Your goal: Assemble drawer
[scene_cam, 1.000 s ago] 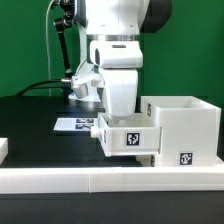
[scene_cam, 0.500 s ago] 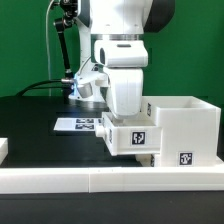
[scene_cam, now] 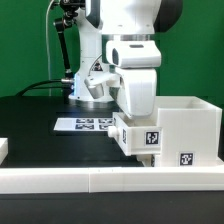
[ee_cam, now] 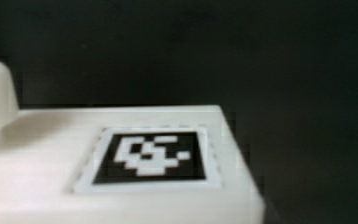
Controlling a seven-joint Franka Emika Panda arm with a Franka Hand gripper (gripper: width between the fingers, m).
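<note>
My gripper (scene_cam: pixel 137 118) comes straight down onto a small white drawer box (scene_cam: pixel 133 140) with a black-and-white tag (scene_cam: pixel 152 139) on its front. It seems shut on the box's wall, and its fingers are hidden behind the box. The small box stands against the open side of the larger white drawer housing (scene_cam: pixel 190 122) at the exterior view's right. In the wrist view a white panel (ee_cam: pixel 51 150) with a tag (ee_cam: pixel 149 155) fills the lower picture, blurred and very close. No fingers show there.
The marker board (scene_cam: pixel 85 124) lies on the black table behind the box. A long white rail (scene_cam: pixel 90 180) runs along the front edge. A small white part (scene_cam: pixel 3 150) shows at the exterior view's left edge.
The arm and the small drawer box have moved together toward the exterior view's right, closer into the large housing. More of the marker board is uncovered.
</note>
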